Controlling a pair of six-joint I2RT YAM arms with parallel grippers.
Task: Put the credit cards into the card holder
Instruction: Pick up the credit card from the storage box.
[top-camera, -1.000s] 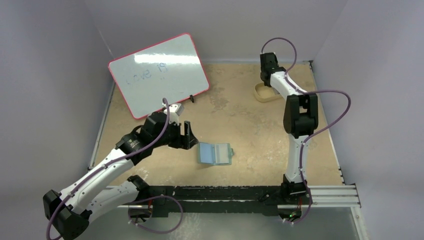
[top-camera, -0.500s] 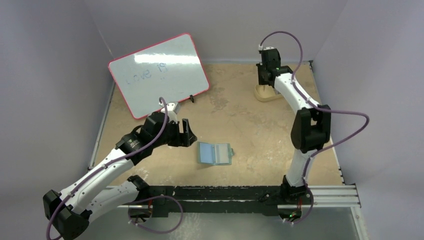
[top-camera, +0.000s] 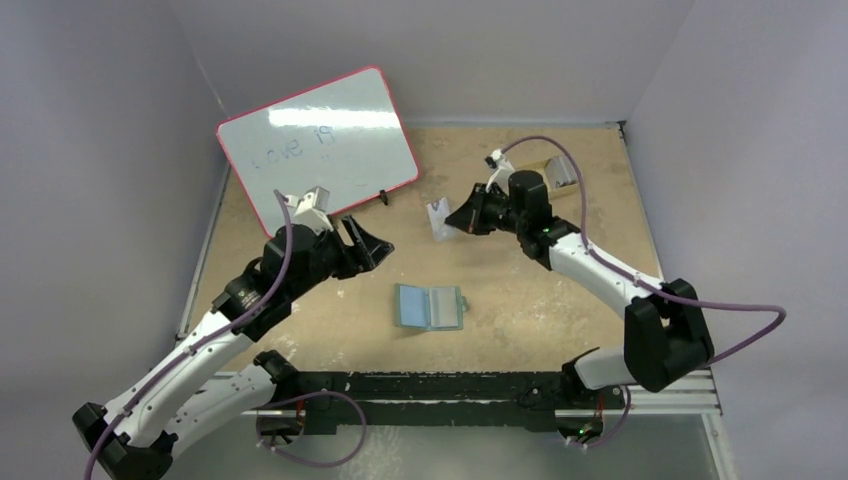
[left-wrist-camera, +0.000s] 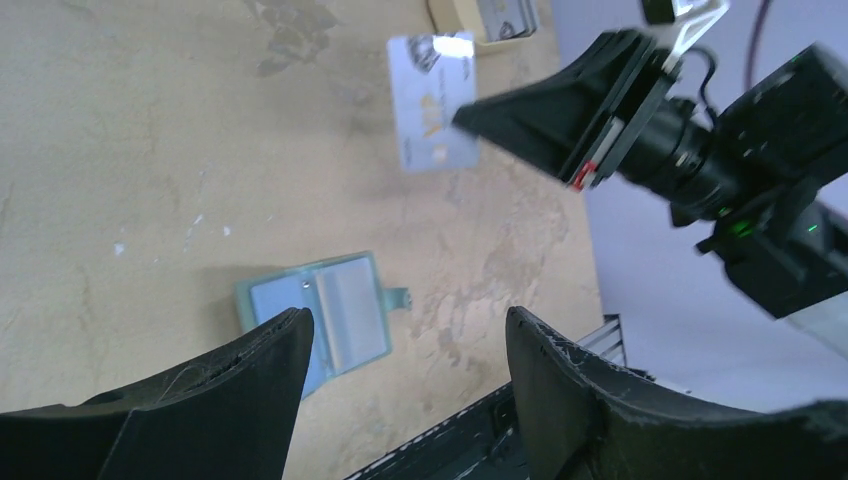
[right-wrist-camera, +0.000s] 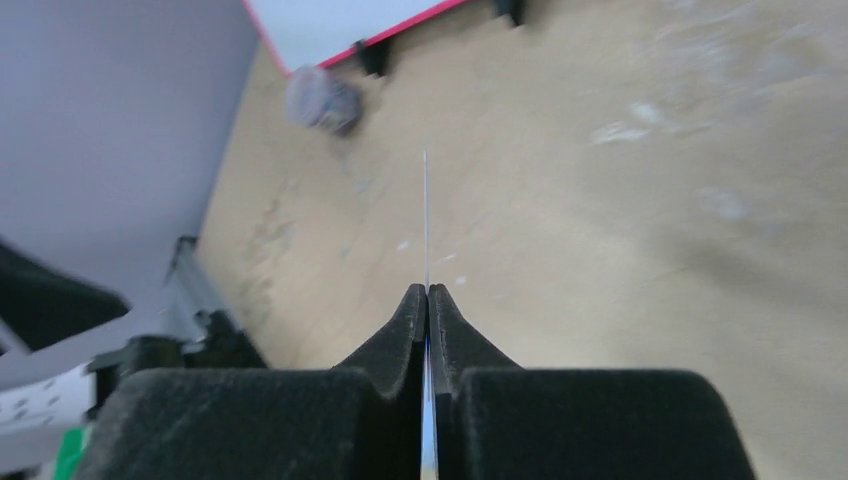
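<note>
The card holder lies open on the table, light blue inside, its snap tab to the right; it also shows in the left wrist view. My right gripper is shut on a pale silver credit card and holds it in the air behind the holder. The card shows flat in the left wrist view and edge-on in the right wrist view. My left gripper is open and empty, up and left of the holder. More cards stand in the tan tray.
A whiteboard with a red frame leans on stands at the back left. The tan tray stands at the back right. Purple walls close in the table on three sides. A black rail runs along the near edge.
My right arm swung from the tan tray at the back right toward the table's middle, carrying a card. My left gripper rose and tilted a little.
</note>
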